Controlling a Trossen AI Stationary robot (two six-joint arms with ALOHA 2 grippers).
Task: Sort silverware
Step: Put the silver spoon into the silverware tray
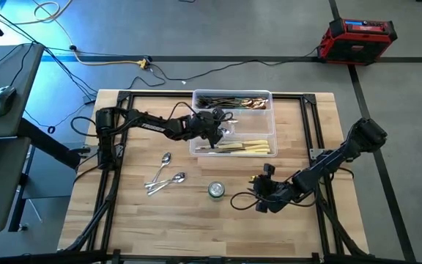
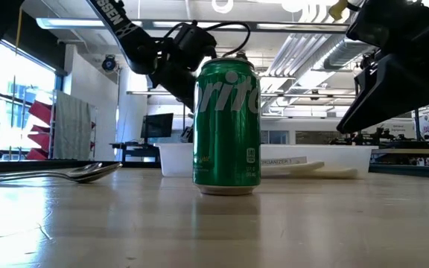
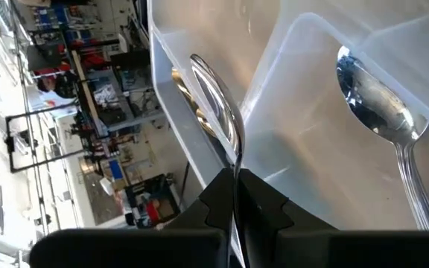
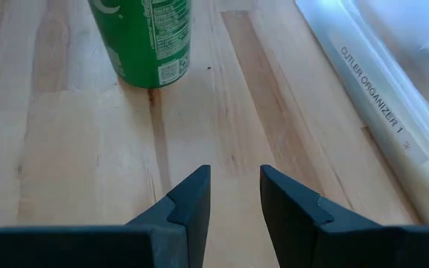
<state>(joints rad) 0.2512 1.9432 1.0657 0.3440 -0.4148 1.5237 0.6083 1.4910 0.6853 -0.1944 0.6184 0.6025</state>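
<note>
Meanwhile, left gripper (image 3: pixel 237 195) pinches a spoon (image 3: pixel 218 100) over the tray (image 1: pixel 269 121); right gripper (image 4: pixel 234 195) idles ajar.

Workshop room around a pale wooden table

The light wood plank tabletop (image 1: pixel 196 220) stands on a grey floor (image 1: pixel 401 110) strewn with cables; a red and black case (image 1: pixel 359 38) sits on the floor beyond, a dark desk (image 1: pixel 6 95) at the side. Bright windows (image 2: pixel 10 97) and long ceiling strip lights (image 2: pixel 199 24) show behind.

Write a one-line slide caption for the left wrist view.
Left hand, shut on a spoon, holds it over the clear tray where another spoon lies.
</note>
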